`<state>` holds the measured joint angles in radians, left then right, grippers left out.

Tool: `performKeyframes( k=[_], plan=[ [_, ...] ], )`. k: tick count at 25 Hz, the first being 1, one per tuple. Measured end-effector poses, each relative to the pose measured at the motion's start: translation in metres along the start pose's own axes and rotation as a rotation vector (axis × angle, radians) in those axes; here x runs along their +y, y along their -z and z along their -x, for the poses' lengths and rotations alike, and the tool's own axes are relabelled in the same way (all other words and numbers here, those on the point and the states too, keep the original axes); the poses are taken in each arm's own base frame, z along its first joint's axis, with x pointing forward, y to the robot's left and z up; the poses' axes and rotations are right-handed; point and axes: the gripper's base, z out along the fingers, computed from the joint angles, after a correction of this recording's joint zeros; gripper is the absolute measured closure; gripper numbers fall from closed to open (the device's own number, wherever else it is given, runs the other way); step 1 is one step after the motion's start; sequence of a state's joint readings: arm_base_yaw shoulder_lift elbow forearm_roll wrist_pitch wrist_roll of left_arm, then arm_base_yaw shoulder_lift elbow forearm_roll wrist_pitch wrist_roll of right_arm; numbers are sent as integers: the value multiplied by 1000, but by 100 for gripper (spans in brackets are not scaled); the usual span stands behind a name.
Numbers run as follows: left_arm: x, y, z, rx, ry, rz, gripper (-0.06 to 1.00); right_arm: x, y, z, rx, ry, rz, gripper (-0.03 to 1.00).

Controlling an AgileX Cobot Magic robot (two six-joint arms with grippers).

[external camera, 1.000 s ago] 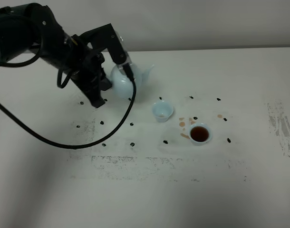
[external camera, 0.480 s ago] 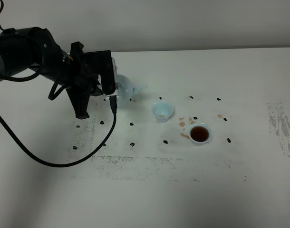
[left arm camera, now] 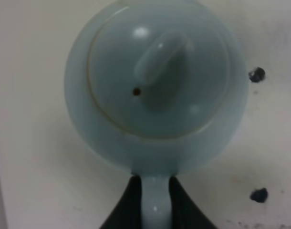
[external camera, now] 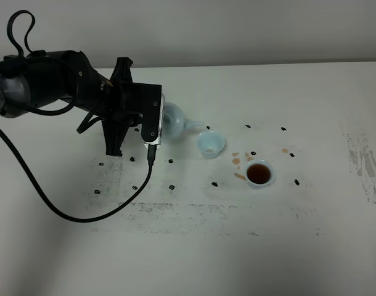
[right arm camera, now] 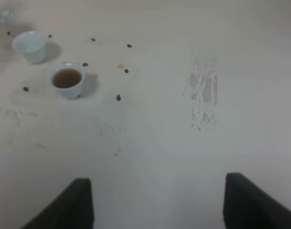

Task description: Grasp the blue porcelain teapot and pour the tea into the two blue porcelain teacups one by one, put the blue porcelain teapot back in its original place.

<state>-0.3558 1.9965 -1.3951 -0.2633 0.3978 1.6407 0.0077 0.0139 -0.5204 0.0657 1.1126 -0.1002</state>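
Note:
The blue porcelain teapot (external camera: 175, 119) hangs over the white table, tipped so its spout points at the nearer teacup (external camera: 210, 143), whose inside looks pale. My left gripper (left arm camera: 155, 202) is shut on the teapot's loop handle (left arm camera: 155, 210); the wrist view shows the lid and knob (left arm camera: 161, 59) from above. In the high view the black arm hides the fingers. The other teacup (external camera: 259, 173) holds dark tea, to the right and nearer the front. Both cups show in the right wrist view, pale one (right arm camera: 30, 45) and filled one (right arm camera: 67, 80). My right gripper (right arm camera: 160, 210) is open, far from them.
Small dark specks (external camera: 172, 187) and brown tea stains (external camera: 237, 161) dot the table around the cups. A black cable (external camera: 83, 213) loops from the left arm across the table's left side. Scuffed grey patches (external camera: 363, 161) mark the right side.
The left arm has swung down and right. The teapot has dropped and tipped, its spout going from raised to pointing at the pale cup. The cups have stayed put.

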Motion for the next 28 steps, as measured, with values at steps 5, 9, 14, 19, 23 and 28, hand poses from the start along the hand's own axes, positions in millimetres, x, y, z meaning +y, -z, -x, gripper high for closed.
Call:
performKeyframes(
  k=[5,9,14,19,23,28],
  plan=[
    [2,-1,3,16,-73,27,91,0,0,0,0,0,1,41],
    [3,-1,3,33,-113,37,91,0,0,0,0,0,1,41],
    [3,-1,8,46,-168,54,91,0,0,0,0,0,1,41],
    [5,-1,10,61,-215,72,91,0,0,0,0,0,1,41],
    [5,-1,10,74,-249,79,91,0,0,0,0,0,1,41],
    [7,-2,14,77,-278,106,91,0,0,0,0,0,1,41]
  ],
)
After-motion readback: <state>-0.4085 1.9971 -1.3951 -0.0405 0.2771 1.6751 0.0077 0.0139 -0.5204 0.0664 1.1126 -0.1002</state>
